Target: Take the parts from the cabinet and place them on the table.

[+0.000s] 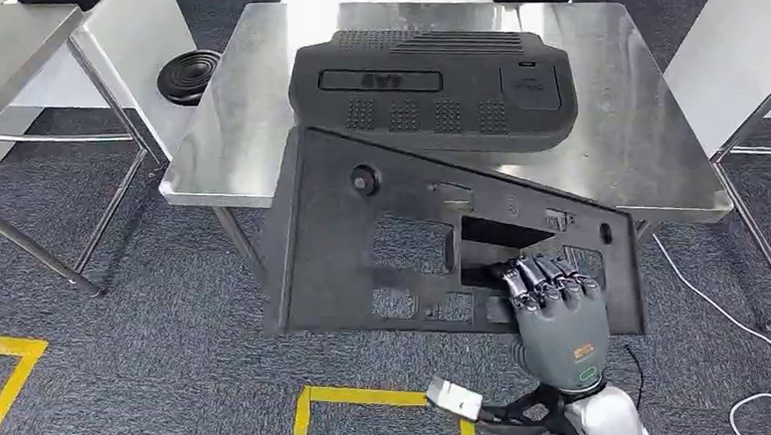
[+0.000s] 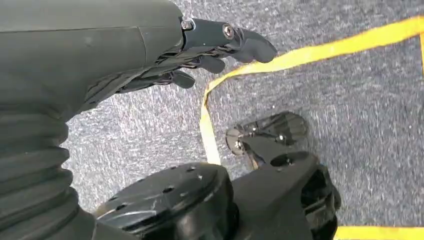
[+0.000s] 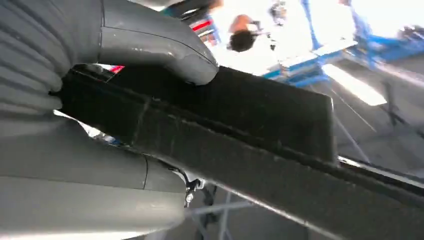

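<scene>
A large flat black panel (image 1: pixel 383 238) with several cut-outs hangs in front of the steel table (image 1: pixel 647 154), its far edge over the table's near edge. My right hand (image 1: pixel 556 308) grips the panel at its near right, fingers hooked through a cut-out. In the right wrist view the thumb (image 3: pixel 165 50) presses on the panel's edge (image 3: pixel 240 130). A second black part (image 1: pixel 430 91), a ribbed moulded cover, lies flat on the table. My left hand (image 2: pixel 200 50) hangs over the carpet, fingers loosely extended, holding nothing.
A black ribbed round object (image 1: pixel 189 76) sits on the floor beyond the table's left corner. Another steel table (image 1: pixel 4 48) stands at the far left. Yellow tape lines (image 1: pixel 371 398) mark the grey carpet. White cables (image 1: pixel 757 357) trail at the right.
</scene>
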You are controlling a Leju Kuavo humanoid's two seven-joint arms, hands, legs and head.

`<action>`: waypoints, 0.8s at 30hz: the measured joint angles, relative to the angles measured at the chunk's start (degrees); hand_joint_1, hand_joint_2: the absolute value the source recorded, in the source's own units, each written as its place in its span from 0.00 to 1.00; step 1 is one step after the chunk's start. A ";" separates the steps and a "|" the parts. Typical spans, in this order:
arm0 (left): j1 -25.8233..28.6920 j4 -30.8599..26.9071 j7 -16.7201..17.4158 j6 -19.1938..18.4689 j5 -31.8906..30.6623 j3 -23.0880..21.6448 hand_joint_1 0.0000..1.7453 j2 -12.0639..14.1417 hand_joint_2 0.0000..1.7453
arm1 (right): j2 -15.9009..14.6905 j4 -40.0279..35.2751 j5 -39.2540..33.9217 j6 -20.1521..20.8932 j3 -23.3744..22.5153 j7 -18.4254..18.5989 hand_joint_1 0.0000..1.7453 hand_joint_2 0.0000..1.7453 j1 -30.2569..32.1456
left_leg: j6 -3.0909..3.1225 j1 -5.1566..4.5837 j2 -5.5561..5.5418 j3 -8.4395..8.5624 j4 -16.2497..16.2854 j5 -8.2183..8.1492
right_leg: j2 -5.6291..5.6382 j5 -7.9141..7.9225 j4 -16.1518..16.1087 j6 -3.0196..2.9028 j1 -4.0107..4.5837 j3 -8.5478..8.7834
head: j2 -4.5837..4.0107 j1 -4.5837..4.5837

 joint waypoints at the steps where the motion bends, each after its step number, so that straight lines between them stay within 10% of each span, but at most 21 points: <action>1: 0.01 0.00 0.00 -0.31 -0.07 0.22 0.00 -0.02 1.00 | -1.31 0.00 1.18 1.30 -0.26 1.24 1.00 1.00 -0.49 | 0.01 -0.08 0.00 -0.04 0.00 0.01 | 0.00 0.01 0.00 0.01 -0.04 -0.01 | 0.00 0.00; 12: -0.02 0.00 0.00 -1.77 -0.66 1.11 0.00 -0.02 1.00 | -12.37 1.99 4.37 10.57 1.10 2.90 1.00 1.00 -7.27 | 0.21 -0.52 -0.04 -0.10 0.06 0.13 | -0.02 0.16 -0.05 0.17 -0.47 -0.03 | 0.00 0.00; 24: -0.08 0.00 0.00 -0.81 -1.97 1.88 0.00 -0.42 1.00 | -9.94 3.67 -11.15 2.55 2.49 0.78 1.00 1.00 -8.27 | 0.21 -0.52 -0.02 -0.10 0.05 0.13 | -0.01 0.15 -0.05 0.18 -0.46 -0.09 | 0.00 -0.02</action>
